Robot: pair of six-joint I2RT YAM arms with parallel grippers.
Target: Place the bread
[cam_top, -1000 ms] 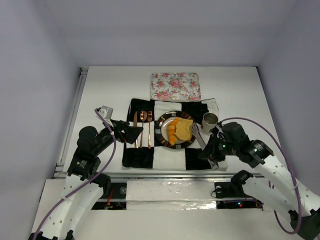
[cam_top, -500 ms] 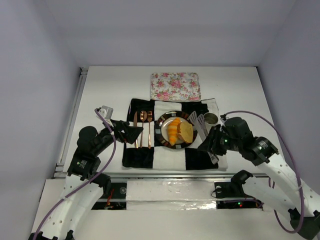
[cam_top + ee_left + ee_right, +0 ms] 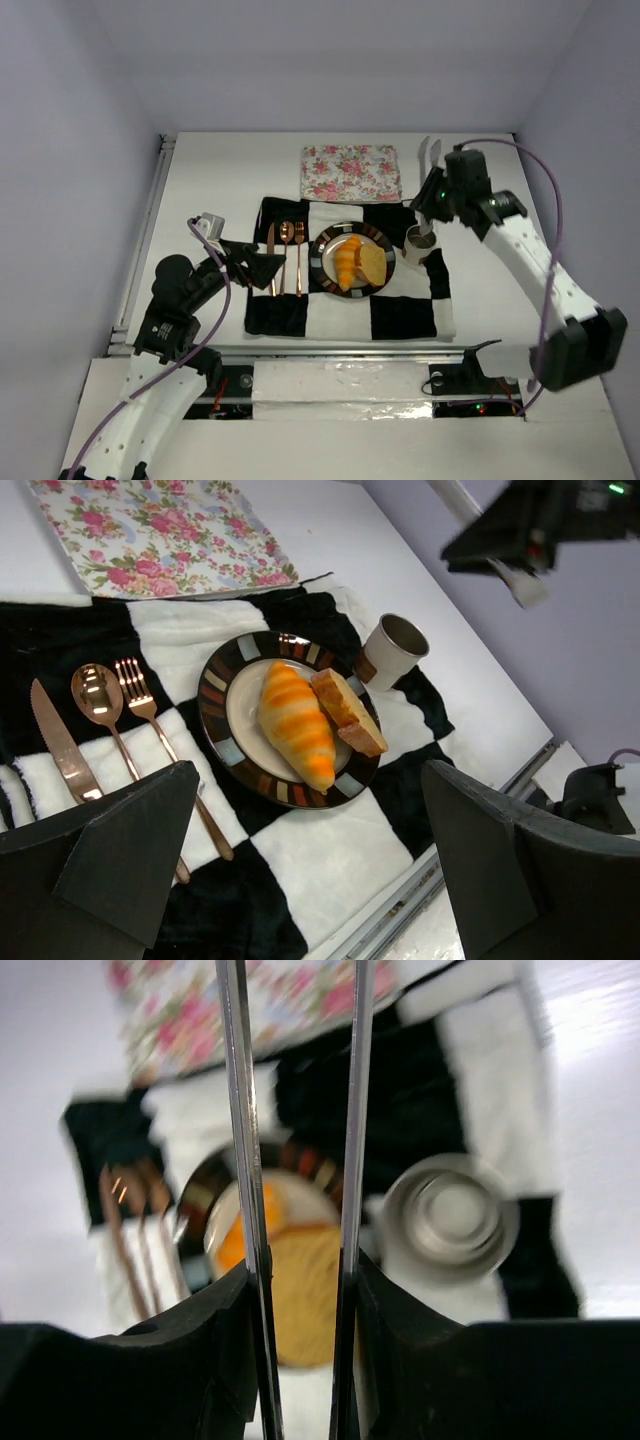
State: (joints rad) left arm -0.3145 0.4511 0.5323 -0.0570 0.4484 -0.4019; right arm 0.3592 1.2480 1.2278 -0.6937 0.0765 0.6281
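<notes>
The orange ridged croissant (image 3: 344, 262) and the paler tan slice (image 3: 373, 264) lie side by side on the striped-rim plate (image 3: 322, 251); the slice leans on the croissant's right. In the left wrist view the croissant (image 3: 297, 723), the slice (image 3: 347, 712) and the plate (image 3: 215, 695) show plainly. My right gripper (image 3: 419, 206) is closed on a pair of metal tongs, raised above and behind the cup; its wrist view looks down on the slice (image 3: 300, 1290) between the fingers (image 3: 240, 1160). My left gripper (image 3: 262, 265) is open and empty, left of the plate over the cutlery.
A grey cup (image 3: 419, 240) stands just right of the plate. A copper knife, spoon and fork (image 3: 285, 258) lie left of the plate. All rest on a black-and-white checked mat (image 3: 400, 315). A floral napkin (image 3: 351, 172) lies behind the mat.
My right gripper has drawn away from the plate's right side, risen and swung to the back right, above the cup. The slice stays on the plate. The left arm has not moved.
</notes>
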